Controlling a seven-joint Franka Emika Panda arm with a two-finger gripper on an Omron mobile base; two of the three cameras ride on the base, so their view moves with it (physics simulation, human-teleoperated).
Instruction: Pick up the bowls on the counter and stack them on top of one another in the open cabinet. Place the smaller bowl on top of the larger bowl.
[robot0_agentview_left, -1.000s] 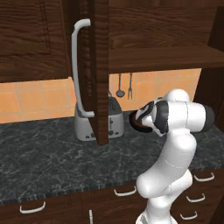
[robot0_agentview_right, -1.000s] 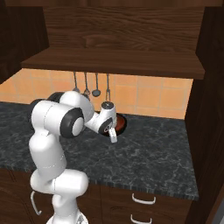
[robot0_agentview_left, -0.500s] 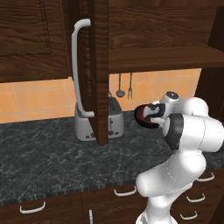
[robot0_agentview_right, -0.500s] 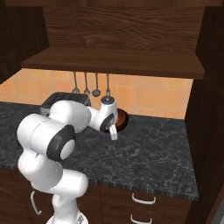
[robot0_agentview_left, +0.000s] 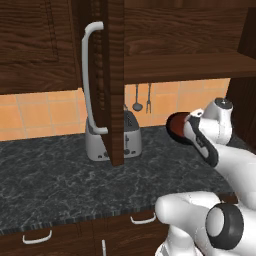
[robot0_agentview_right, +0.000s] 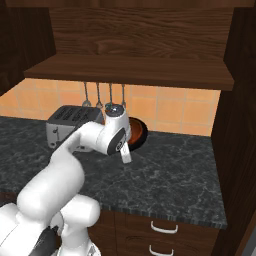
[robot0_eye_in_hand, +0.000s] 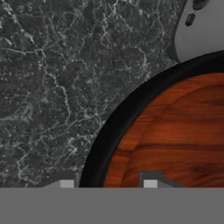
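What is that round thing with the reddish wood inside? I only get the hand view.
Observer: A bowl with a dark rim. In the right base view the gripper holds it above a dark stone counter, close to an orange tiled wall.
Visitor: Is there anything above it?
Observer: Yes, a brown wooden cabinet shelf hangs over that part of the counter.
Visitor: And off to the side?
Observer: The left base view shows the cabinet door standing open, with a silver toaster on the counter partly behind it.
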